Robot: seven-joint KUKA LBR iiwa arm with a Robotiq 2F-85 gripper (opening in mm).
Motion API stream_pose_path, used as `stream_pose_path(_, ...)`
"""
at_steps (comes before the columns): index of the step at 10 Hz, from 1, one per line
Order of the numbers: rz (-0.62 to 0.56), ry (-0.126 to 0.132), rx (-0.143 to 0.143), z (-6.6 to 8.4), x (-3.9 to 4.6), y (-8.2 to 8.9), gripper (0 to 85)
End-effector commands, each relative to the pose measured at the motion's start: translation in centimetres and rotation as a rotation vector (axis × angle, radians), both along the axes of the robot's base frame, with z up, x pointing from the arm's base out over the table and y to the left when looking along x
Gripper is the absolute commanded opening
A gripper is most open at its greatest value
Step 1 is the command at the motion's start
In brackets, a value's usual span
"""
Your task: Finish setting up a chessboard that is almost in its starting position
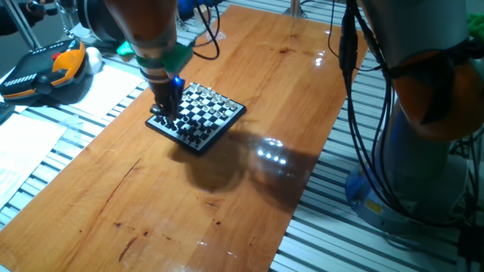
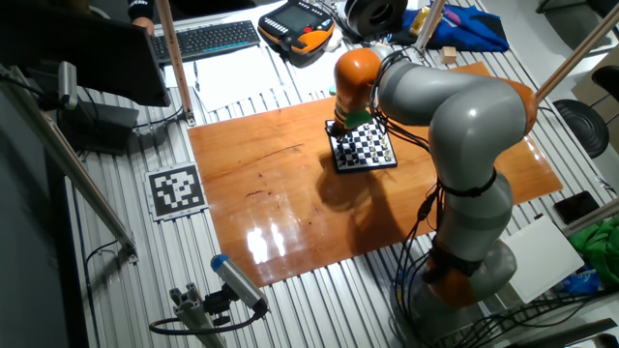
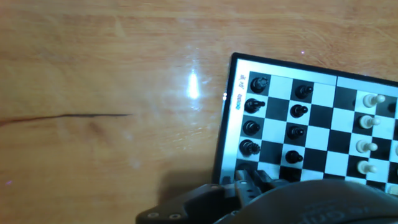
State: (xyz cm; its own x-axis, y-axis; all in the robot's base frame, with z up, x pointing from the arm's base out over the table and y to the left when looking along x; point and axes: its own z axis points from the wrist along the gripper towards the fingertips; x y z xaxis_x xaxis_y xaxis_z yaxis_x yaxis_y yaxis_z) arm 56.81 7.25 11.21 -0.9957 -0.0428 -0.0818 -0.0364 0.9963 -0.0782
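Note:
The small chessboard lies on the wooden table, toward its far left part. It also shows in the other fixed view and at the right of the hand view. Black pieces stand in two columns near the board's left rim, and white pieces stand further right. My gripper reaches down onto the board's left corner, among the pieces. Its dark fingers only show at the bottom edge of the hand view. Whether they hold a piece is hidden.
An orange and black teach pendant and papers lie beyond the table's left end. A keyboard and a marker tag sit off the wood. The arm's base and cables stand by the right edge.

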Motion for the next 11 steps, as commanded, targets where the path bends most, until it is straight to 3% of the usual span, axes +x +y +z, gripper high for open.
stream_pose_path(1, 0.006, 0.007, -0.005, 2.6, -0.2, 0.5, 0.0)
stream_pose_path(3, 0.016, 0.024, 0.0, 5.2, -0.89, 1.4, 0.0)
stream_pose_path(6, 0.046, 0.045, 0.051, 7.3, -1.74, 2.4, 0.0)
stream_pose_path(8, 0.047, 0.037, 0.063, 8.5, -2.19, 3.3, 0.0)
stream_pose_path(11, 0.055, 0.032, 0.056, 10.3, -3.06, 4.6, 0.0)
